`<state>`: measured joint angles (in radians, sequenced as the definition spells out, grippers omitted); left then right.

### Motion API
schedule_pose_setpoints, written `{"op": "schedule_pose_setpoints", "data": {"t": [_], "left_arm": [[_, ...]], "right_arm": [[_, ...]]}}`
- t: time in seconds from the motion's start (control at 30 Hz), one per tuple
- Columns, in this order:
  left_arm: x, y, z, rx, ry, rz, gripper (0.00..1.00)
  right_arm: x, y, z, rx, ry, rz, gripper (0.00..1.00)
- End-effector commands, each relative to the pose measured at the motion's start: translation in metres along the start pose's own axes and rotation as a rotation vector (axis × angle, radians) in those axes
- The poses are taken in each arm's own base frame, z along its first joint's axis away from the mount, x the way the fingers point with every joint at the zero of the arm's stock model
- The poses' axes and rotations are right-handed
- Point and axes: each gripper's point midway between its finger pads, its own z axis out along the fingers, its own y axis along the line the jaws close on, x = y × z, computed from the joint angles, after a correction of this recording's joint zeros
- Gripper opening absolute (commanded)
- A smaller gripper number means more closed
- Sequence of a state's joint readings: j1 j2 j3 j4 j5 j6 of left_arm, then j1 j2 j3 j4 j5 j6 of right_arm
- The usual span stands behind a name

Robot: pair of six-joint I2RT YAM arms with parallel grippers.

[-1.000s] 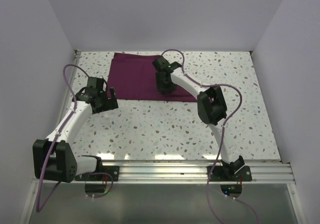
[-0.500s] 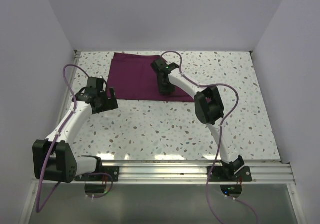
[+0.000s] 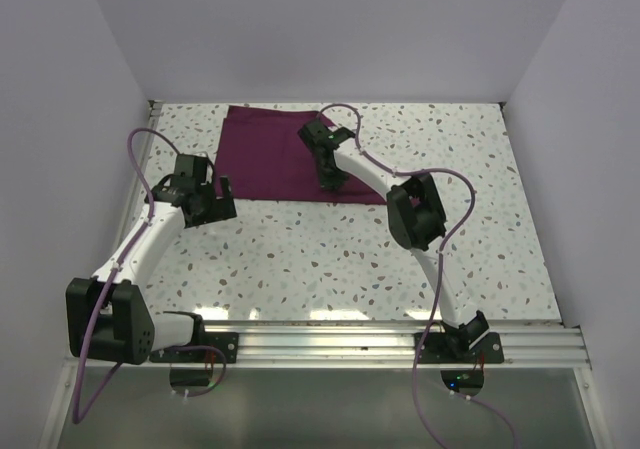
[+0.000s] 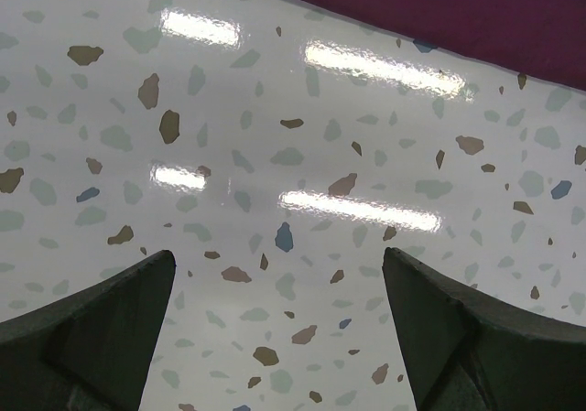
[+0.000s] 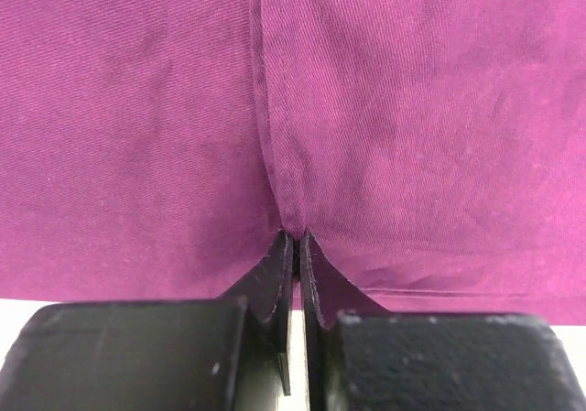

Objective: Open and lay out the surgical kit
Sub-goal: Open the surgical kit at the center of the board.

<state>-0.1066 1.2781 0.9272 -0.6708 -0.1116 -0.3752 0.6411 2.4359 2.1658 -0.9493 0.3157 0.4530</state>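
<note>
The surgical kit (image 3: 268,154) is a folded dark purple cloth wrap lying flat at the back of the table; no tray or instruments show. My right gripper (image 3: 330,181) sits on the wrap's front right part. In the right wrist view its jaws (image 5: 295,235) are shut, pinching a fold of the cloth (image 5: 412,109) whose crease runs straight away from the tips. My left gripper (image 3: 222,203) hovers just off the wrap's front left corner. It is open (image 4: 277,254) over bare table, with the cloth's edge (image 4: 476,8) ahead of it.
The speckled white tabletop (image 3: 330,259) is walled by pale panels on the left, back and right. An aluminium rail (image 3: 330,344) with both arm bases runs along the near edge. Purple cables loop off both arms.
My right gripper has closed onto the cloth fold and shifted slightly left. The left arm has not moved.
</note>
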Motion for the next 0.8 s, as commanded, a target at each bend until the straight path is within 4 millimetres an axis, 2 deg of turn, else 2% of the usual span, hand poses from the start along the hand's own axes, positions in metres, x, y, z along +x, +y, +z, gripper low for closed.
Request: {"op": "schedule_pose_setpoints", "data": {"t": [0.0,0.13,0.27,0.47,0.57,0.6,0.67,0.7,0.77], "left_arm": [[-0.009,-0.001,0.001,0.009,-0.034,0.012,1.00],[-0.009,-0.001,0.001,0.007,-0.033,0.012,1.00],[-0.009,0.000,0.002,0.003,-0.032,0.014,1.00],[-0.014,-0.001,-0.001,0.001,-0.036,0.014,1.00],[-0.018,-0.002,-0.003,0.004,-0.040,0.012,1.00],[-0.017,-0.002,-0.004,0.003,-0.036,0.010,1.00],[-0.020,-0.003,-0.006,0.006,-0.041,0.008,1.00],[-0.020,-0.004,-0.007,0.006,-0.036,0.004,1.00],[-0.021,-0.006,-0.008,0.014,-0.038,0.005,1.00]], "right_arm": [[-0.001,-0.006,-0.006,0.032,0.012,-0.018,0.00],[-0.010,-0.008,-0.015,0.035,-0.007,-0.022,0.00],[-0.028,-0.012,-0.039,0.024,-0.063,-0.015,0.00],[-0.055,-0.034,-0.060,0.025,-0.131,0.045,0.00],[-0.075,-0.062,-0.062,0.056,-0.172,0.099,0.00],[-0.081,-0.080,-0.058,0.075,-0.173,0.132,0.00],[-0.096,-0.100,-0.058,0.090,-0.201,0.181,0.00],[-0.102,-0.120,-0.052,0.112,-0.203,0.218,0.00],[-0.125,-0.141,-0.057,0.134,-0.267,0.245,0.00]]}}
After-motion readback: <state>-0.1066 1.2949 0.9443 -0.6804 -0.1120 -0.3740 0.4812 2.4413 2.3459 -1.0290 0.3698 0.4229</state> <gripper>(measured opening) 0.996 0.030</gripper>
